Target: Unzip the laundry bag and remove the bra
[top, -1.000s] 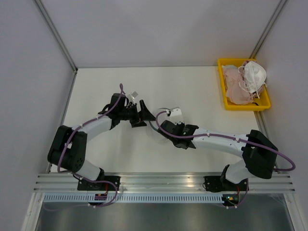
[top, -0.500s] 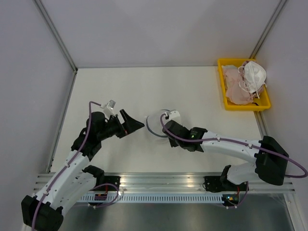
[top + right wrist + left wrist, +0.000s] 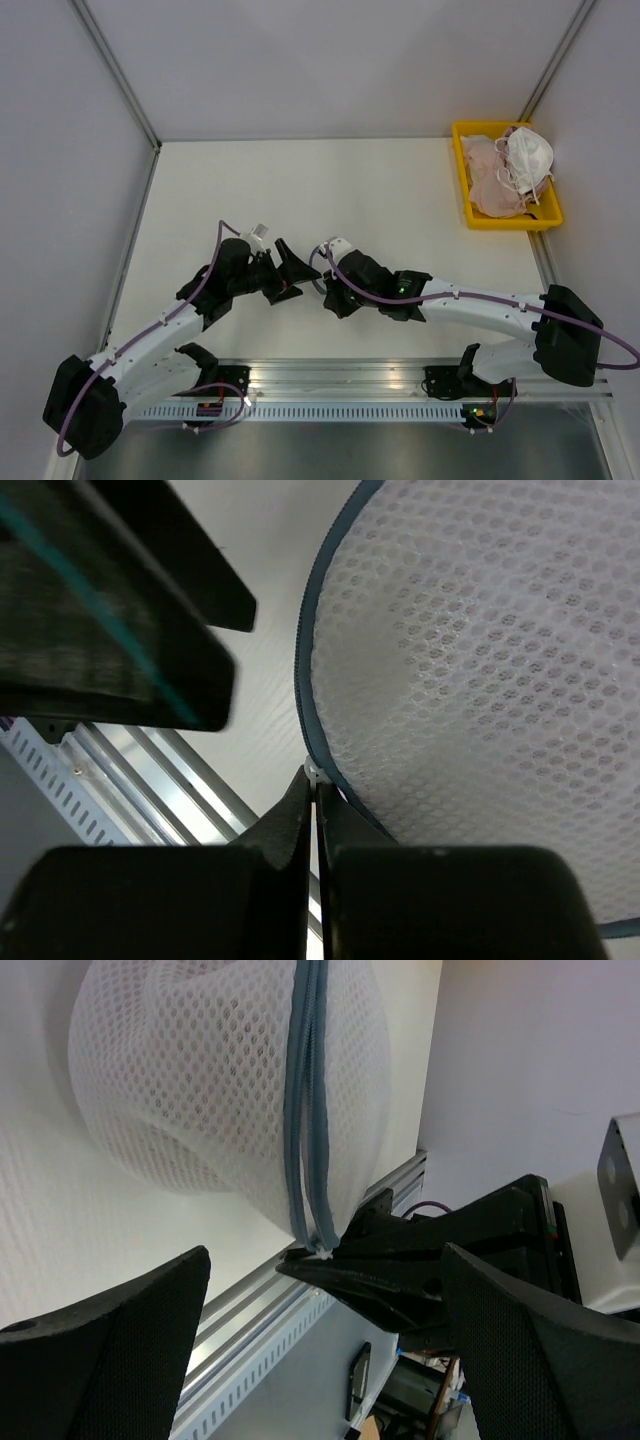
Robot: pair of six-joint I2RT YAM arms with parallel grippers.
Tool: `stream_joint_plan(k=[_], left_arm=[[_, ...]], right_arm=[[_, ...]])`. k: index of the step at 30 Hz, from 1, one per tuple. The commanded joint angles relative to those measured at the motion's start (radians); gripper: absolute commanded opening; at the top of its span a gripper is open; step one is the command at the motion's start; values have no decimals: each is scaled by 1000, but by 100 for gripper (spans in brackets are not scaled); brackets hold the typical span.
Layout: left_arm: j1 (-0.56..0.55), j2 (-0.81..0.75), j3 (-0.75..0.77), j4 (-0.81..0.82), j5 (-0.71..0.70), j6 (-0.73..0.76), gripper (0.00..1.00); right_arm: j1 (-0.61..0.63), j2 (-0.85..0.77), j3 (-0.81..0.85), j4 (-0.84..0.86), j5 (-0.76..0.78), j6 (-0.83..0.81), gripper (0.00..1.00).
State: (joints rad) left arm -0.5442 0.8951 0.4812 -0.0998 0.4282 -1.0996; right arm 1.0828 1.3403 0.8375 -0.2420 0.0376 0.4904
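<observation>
Near the table's front edge: small round white mesh laundry bag (image 3: pixel 470 650) with a dark rim zipper, held up off the white tabletop (image 3: pixel 380 190) between both claws. Right gripper (image 3: pixel 315 785): pressed together, pinching the bag's rim at the zipper end. Left gripper (image 3: pixel 320 1360): spread, near the bag, not touching. Yellow tray (image 3: pixel 464 185) in the far right corner; grey walls (image 3: pixel 300 60).

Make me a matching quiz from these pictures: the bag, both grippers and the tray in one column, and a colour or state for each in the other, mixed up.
Column one:
1. bag
2. left gripper
3. right gripper
4. tray

Column two:
A. yellow, at the table's far right corner
B. shut on the zipper pull
C. white mesh
D. open

Pairs: 1-C, 2-D, 3-B, 4-A
</observation>
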Motion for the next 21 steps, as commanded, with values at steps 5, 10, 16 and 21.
stream_joint_plan(k=[5, 10, 16, 21], left_arm=[[-56, 186, 22, 247, -58, -91, 99], [-66, 291, 37, 313, -60, -85, 83], [-66, 295, 43, 324, -97, -62, 27], [-63, 318, 75, 305, -134, -19, 7]], right_arm=[[11, -29, -5, 64, -62, -19, 0], [11, -39, -6, 44, -44, -21, 1], [12, -52, -5, 10, -2, -21, 0], [12, -41, 6, -25, 33, -26, 1]])
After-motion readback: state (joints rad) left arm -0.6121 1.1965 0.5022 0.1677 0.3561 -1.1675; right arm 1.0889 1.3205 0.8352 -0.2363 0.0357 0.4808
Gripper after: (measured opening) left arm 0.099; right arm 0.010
